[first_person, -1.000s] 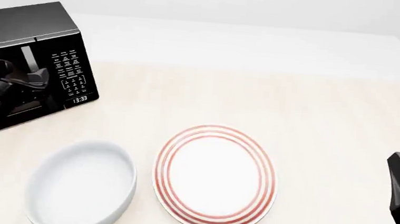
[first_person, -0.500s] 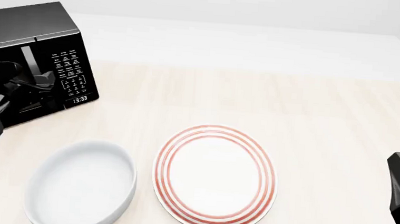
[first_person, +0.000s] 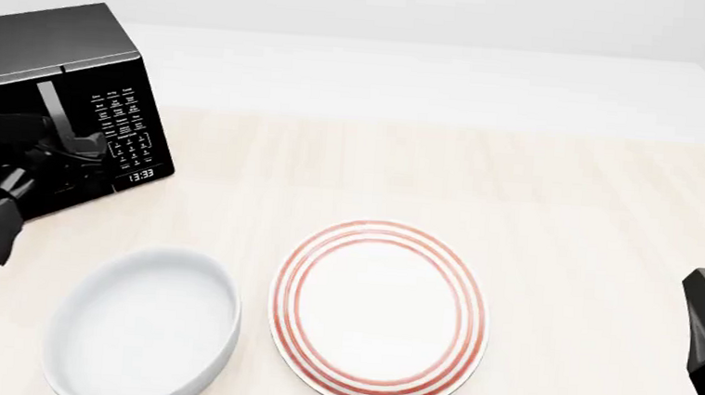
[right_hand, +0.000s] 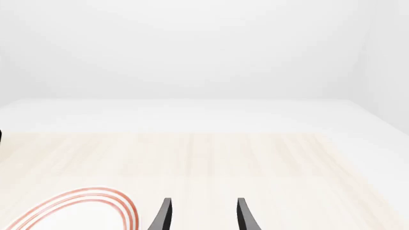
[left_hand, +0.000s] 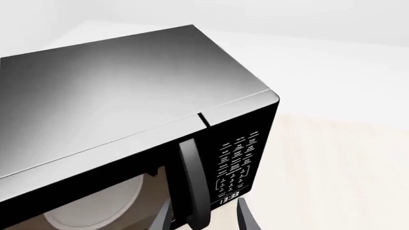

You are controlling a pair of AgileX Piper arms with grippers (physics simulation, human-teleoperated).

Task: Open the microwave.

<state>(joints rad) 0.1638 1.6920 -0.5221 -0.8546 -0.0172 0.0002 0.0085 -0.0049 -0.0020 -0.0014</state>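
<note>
Left claw (left_hand: 203,218) spread wide, fingers either side of microwave (left_hand: 115,120) door handle (left_hand: 191,184), not clamped. Microwave directly ahead of claw, door shut. Right claw (right_hand: 203,215) parted, empty, above worktop (right_hand: 255,163), striped plate (right_hand: 76,211) beside.

Light wood-grain table (first_person: 576,195) bearing the black microwave (first_person: 52,55) at far left, a white bowl (first_person: 145,332) at near left, and a red-ringed white plate (first_person: 380,313) just beside the bowl.
</note>
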